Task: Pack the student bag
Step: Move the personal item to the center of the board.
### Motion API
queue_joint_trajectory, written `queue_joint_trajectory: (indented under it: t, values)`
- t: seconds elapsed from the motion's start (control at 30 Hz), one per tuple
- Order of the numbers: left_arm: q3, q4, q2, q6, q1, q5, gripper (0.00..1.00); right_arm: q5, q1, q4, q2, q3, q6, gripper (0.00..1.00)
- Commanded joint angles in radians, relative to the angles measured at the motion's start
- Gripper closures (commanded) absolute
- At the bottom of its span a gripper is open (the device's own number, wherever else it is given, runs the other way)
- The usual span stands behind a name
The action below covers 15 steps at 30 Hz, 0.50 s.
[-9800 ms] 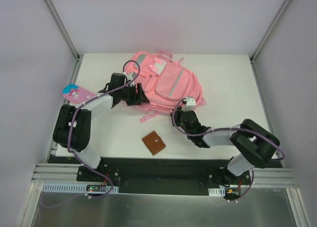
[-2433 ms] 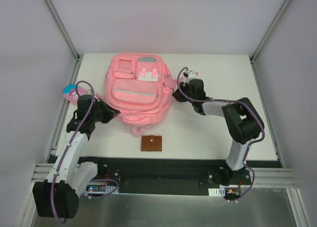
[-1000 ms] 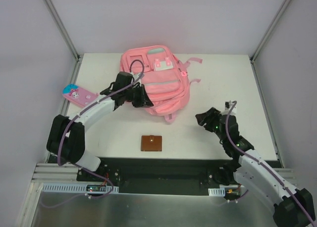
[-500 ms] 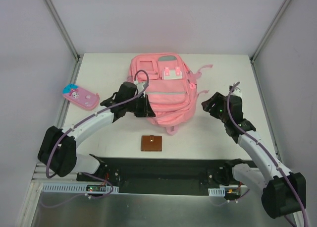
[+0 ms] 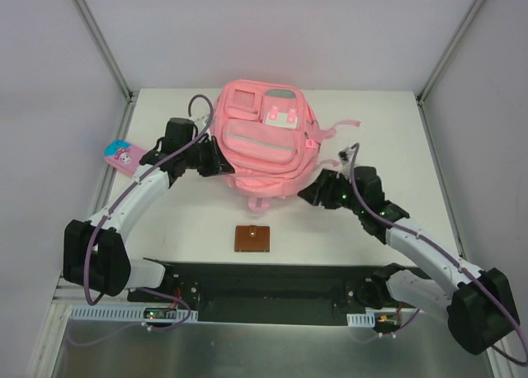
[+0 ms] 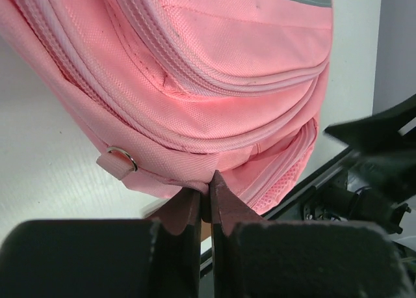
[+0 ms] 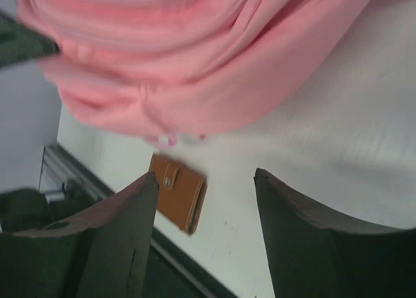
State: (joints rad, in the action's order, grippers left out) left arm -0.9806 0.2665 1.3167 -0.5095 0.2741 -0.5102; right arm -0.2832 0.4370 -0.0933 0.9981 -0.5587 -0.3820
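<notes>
- As I looked on, the bag (image 5: 262, 143) lay flat on the table (image 5: 396, 147), front pockets up, at the far middle, with its top toward me.
- The left claw (image 6: 205, 189) was shut tight, its tips pinching the seam along the bag's left side.
- A small metal ring (image 6: 121, 158) on a strap tab hung from that same edge, just beside the pinch.
- The right claw (image 5: 312, 195) stood open, jaws spread wide and holding nothing.
- It hovered just off the bag's near right corner, apart from the fabric.
- A brown wallet (image 5: 252, 238) lay closed on the table in front of the bag, touched by neither claw.
- A pink pencil case (image 5: 124, 155) lay at the table's left edge, apart from the bag, beyond the left arm.
</notes>
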Motion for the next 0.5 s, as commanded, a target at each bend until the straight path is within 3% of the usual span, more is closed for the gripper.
queue_joint_trajectory:
  t: [0.0, 0.17, 0.3, 0.47]
  values:
    - [-0.115, -0.075, -0.01, 0.042, 0.001, -0.002, 1.0, 0.057, 0.204, 0.016, -0.023, 0.074, -0.087, 0.37]
    - [-0.129, -0.033, 0.013, 0.078, -0.007, 0.067, 1.0, 0.13, 0.331, -0.065, 0.026, 0.151, -0.236, 0.44]
    - [-0.08, -0.03, 0.016, 0.089, -0.007, 0.117, 1.0, 0.151, 0.416, -0.121, 0.146, 0.1, -0.267, 0.49]
    - [-0.006, -0.019, -0.025, 0.101, -0.012, 0.185, 1.0, 0.263, 0.542, -0.12, 0.302, 0.028, -0.316, 0.45]
